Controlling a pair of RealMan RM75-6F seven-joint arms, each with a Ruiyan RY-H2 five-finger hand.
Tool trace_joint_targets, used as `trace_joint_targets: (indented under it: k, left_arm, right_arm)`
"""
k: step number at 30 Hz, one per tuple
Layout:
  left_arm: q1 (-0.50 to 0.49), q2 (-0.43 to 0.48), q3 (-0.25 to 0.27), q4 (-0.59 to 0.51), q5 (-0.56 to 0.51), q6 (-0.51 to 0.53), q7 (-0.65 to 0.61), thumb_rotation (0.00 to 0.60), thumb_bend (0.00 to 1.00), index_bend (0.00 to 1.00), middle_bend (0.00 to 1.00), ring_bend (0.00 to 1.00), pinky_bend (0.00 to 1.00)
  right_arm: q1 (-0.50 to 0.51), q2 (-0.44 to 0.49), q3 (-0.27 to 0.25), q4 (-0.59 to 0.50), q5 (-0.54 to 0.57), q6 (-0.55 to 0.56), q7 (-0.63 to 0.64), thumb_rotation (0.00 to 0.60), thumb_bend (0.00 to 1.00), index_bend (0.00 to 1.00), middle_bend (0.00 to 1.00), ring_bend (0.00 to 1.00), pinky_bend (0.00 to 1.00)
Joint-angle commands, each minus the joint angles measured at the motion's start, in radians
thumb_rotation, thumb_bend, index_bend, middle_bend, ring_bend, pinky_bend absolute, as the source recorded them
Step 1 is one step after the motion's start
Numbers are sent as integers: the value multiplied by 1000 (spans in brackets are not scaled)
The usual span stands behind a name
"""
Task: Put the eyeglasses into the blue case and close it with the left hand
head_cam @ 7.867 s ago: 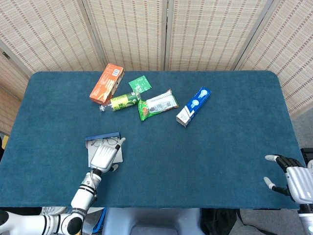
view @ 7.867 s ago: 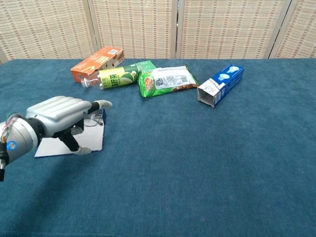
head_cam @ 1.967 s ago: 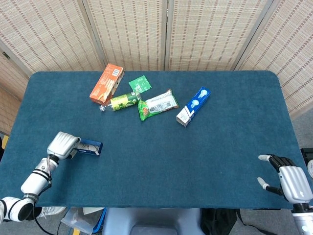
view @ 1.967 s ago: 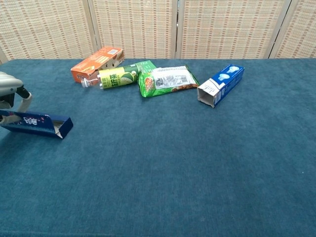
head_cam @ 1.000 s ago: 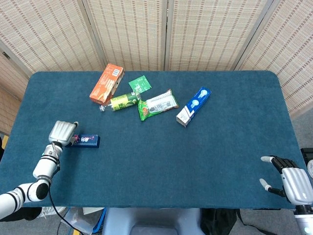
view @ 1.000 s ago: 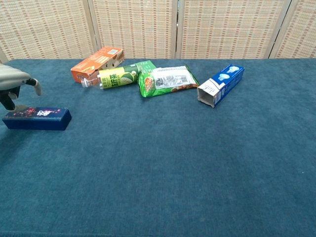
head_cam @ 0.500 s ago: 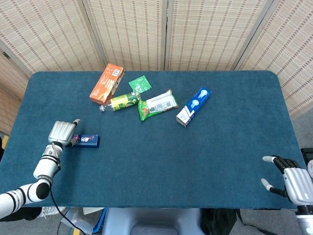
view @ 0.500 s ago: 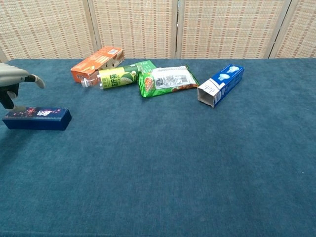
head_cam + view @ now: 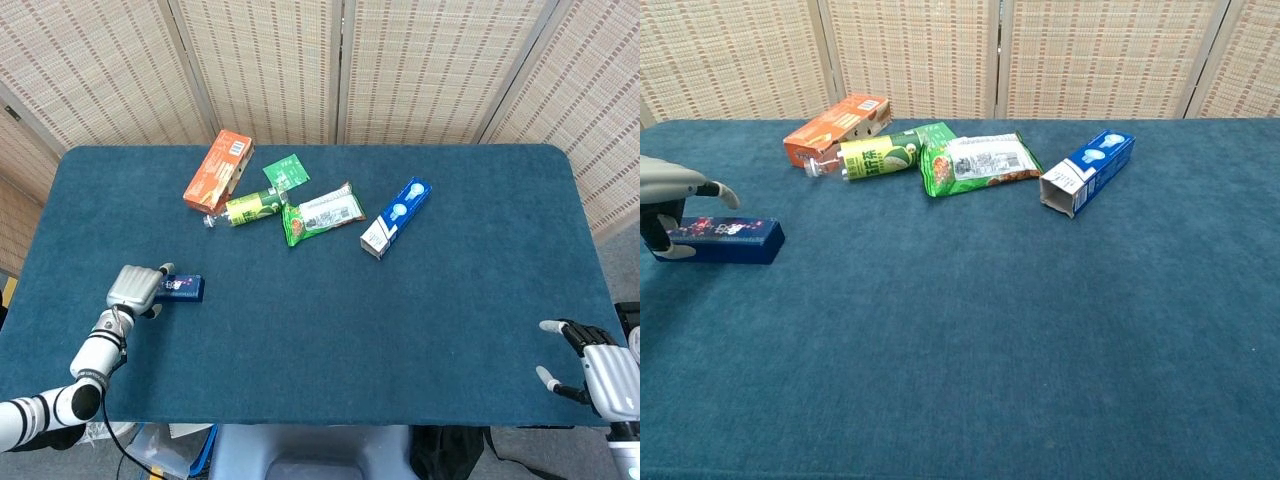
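Case (image 9: 182, 289) (closed) under left hand (image 9: 135, 288).

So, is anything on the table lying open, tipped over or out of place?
The blue-and-white carton lies on its side with its near end flap open. The plastic bottle also lies on its side among the snack packs. The blue case is closed and flat, with the left hand at its end.

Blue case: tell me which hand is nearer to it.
Left. The left hand sits over the blue case's end, apparently touching it; the right hand hangs at the table's opposite edge, far away.
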Motion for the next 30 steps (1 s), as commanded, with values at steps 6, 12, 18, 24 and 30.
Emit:
trace_joint_targets:
  k: [6, 12, 18, 24, 30]
  left_arm:
    - [-23, -81, 3, 106, -41, -11, -10, 600, 319, 270, 999, 983, 1000]
    - [-24, -103, 3, 134, -34, -9, -29, 600, 319, 451, 1000, 993, 1000]
    - [-6, -109, -4, 140, 18, 26, -73, 600, 319, 393, 1000, 997, 1000]
    - [15, -59, -21, 32, 4, 90, -82, 600, 266, 70, 920, 914, 993]
    - [81, -8, -50, -78, 90, 187, -200, 600, 257, 0, 658, 629, 868]
  right_arm:
    - [-3, -2, 0, 6, 3, 0, 6, 600, 209, 295, 293, 299, 263]
    - [-3, -5, 0, 11, 8, -5, 9, 600, 208, 295, 293, 299, 263]
    - [1, -6, 2, 12, 10, -11, 8, 600, 207, 295, 293, 299, 263]
    - [5, -5, 6, 11, 15, -18, 4, 600, 207, 294, 293, 299, 263]
    - [7, -2, 12, 12, 20, -17, 3, 600, 207, 295, 293, 299, 263]
